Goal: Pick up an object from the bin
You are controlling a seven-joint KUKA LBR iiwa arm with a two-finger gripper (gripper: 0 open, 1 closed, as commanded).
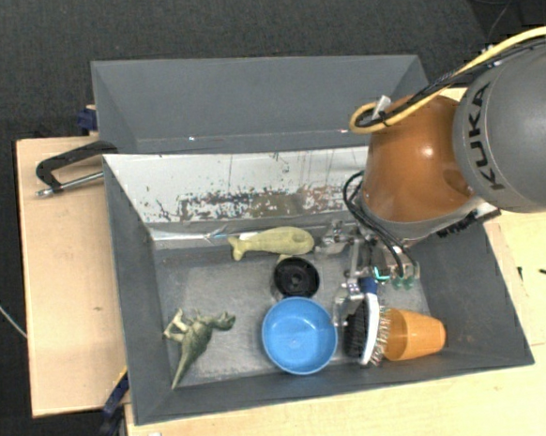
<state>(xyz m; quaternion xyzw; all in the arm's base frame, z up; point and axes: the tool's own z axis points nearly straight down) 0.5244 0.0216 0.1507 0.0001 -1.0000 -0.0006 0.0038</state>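
Observation:
My gripper (369,263) hangs under the arm's orange cover at the right of the bin, just above the upper end of a black-bristled brush (361,330). An orange cup (414,334) lies on its side against the brush's right. A blue bowl (299,335) stands to the brush's left. A black round disc (295,276) lies left of the gripper, and a pale yellow whale toy (271,243) lies beyond the disc near the back wall.
A green dinosaur figure (194,336) lies at the front left of the bin floor. The arm and its orange cover hang over the bin's right rear corner. Bare floor shows between the dinosaur and the whale toy.

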